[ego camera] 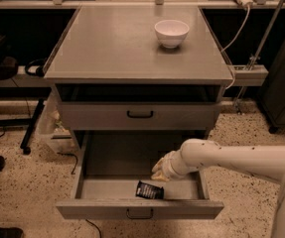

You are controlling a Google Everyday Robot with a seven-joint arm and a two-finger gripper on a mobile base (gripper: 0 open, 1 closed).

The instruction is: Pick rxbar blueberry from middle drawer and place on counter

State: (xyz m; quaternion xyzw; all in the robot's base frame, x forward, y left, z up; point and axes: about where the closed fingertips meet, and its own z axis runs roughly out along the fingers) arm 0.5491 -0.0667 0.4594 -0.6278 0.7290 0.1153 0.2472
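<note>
1. The rxbar blueberry [149, 190] is a small flat rectangular bar in a dark, nearly black wrapper with pale lettering. It looks slightly tilted, with its left end a little higher in the picture than its right.
2. It lies on the grey floor of the open middle drawer [107, 157]. It is close to the drawer's front wall and a little right of that wall's middle.
3. Counted:
   - one snack bar;
   - one white bowl [171, 32];
   - two grey drawer fronts, each with one small black handle;
   - one white robot arm [231, 157].
4. The upper drawer front [97, 116] is closed under the front edge of the counter [112, 48]. The middle drawer is pulled out below it.
5. The bowl stands upright on the counter near its back right corner.
6. The gripper [159, 171] is pale yellowish. It hangs inside the open drawer on its right half, and the arm reaches in from the right edge.
7. The bar sits just in front of the gripper and slightly to its left, very near it. The bar rests on the drawer floor. Whether the two touch cannot be told.
8. The gripper is nearly closed.
</note>
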